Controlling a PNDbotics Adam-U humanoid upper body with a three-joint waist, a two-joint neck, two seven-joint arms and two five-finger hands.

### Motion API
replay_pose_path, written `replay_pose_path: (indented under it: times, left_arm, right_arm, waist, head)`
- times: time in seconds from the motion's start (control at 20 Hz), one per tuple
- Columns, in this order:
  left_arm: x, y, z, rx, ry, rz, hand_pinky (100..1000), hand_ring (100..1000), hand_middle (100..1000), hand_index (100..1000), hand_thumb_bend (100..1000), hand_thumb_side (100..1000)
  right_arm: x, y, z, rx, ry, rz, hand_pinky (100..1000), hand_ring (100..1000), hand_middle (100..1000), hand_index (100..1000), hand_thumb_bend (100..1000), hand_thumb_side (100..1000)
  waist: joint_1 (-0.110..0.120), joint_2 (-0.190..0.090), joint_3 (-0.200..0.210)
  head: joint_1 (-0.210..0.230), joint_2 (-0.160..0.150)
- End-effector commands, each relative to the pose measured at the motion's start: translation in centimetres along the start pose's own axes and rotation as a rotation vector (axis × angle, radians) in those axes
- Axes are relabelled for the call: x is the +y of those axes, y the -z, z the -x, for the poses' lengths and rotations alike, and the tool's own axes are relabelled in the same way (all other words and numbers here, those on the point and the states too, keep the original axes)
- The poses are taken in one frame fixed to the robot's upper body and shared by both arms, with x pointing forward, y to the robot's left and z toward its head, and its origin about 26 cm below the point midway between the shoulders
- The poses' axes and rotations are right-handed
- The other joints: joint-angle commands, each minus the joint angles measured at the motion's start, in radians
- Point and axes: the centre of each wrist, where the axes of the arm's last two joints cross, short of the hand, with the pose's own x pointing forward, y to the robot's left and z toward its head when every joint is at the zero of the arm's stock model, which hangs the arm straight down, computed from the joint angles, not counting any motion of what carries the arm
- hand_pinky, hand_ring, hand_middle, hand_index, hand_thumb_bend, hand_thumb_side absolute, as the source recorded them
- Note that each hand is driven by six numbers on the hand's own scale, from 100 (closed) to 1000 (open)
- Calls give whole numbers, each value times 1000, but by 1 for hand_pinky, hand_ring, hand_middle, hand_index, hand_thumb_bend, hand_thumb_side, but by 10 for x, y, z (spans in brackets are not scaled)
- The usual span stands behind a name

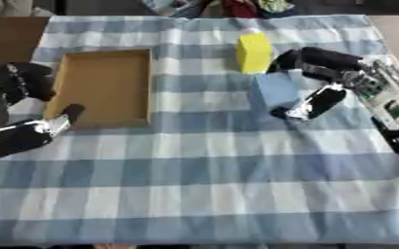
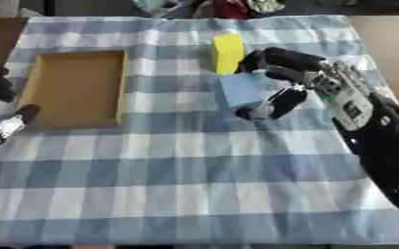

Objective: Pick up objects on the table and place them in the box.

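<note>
Box (image 1: 105,87) first, since it is the target: a shallow brown cardboard tray lying flat near the table's left edge, toward the far side, and I see nothing inside it. It rests on the blue-and-white checked cloth (image 1: 211,185) that covers the table.

My right hand (image 2: 301,78) reaches in from the right edge and is wrapped around the pale blue block (image 2: 241,90): fingers curl over its far right side and the thumb (image 2: 284,103) presses in from the near side, so I read it as clamped on that block. The block sits mid-table toward the far edge, and I cannot tell whether it has left the cloth yet. Just behind it, touching or nearly so, stands the yellow block (image 1: 254,52).

My left hand (image 1: 24,133) idles at the left edge beside the box's near corner, fingers relaxed and holding nothing.

I judge this to be the grasp step on the blue block. Next I need to lift it straight up without nudging the yellow one, carry it left across the cloth and let it go over the box. The yellow block follows afterwards.
</note>
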Motion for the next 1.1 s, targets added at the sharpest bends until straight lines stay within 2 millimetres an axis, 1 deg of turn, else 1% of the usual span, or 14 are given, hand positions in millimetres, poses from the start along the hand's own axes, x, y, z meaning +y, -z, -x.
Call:
replay_pose_path:
  times: [0.05,0.15,0.25,0.35,0.4,0.45,0.8,1.1]
  left_arm:
    - [2,6,-9,-39,2,15,595,559,527,690,582,100]
    - [1,8,-12,-53,-4,21,596,559,527,690,582,100]
    - [1,10,-13,-59,-7,23,596,559,527,690,582,100]
    - [-1,15,-19,-89,-17,26,596,559,527,689,582,100]
    - [-1,17,-22,-103,-22,28,596,559,527,690,582,100]
    - [-2,20,-26,-119,-26,32,596,559,527,690,581,100]
    - [-6,34,-49,-214,-58,63,596,559,528,690,582,100]
    - [-10,42,-63,-275,-83,72,597,560,529,691,591,115]
  right_arm:
    - [-31,1,-1,-8,-30,36,724,756,541,618,256,449]
    - [-40,8,-1,-17,-32,52,725,756,542,619,256,442]
    - [-44,12,-1,-23,-34,57,725,756,542,619,256,442]
    - [-51,24,-3,-39,-39,73,726,755,546,624,254,430]
    - [-53,29,-4,-43,-38,78,726,756,546,625,221,447]
    - [-54,33,-4,-45,-35,80,727,756,547,625,246,433]
    - [-52,62,-2,-45,-23,85,730,759,554,635,233,437]
    - [-45,77,0,-8,-27,88,734,763,563,649,229,460]
  waist:
    - [0,-25,9]
    - [-3,-27,23]
    - [-5,-28,29]
    - [-10,-27,57]
    - [-11,-26,68]
    - [-13,-26,80]
    - [-26,-16,150]
    - [-38,-1,208]
  head:
    - [-10,6]
    - [-19,7]
    - [-24,7]
    - [-49,3]
    - [-57,1]
    - [-66,-1]
    - [-127,-17]
    - [-180,-37]
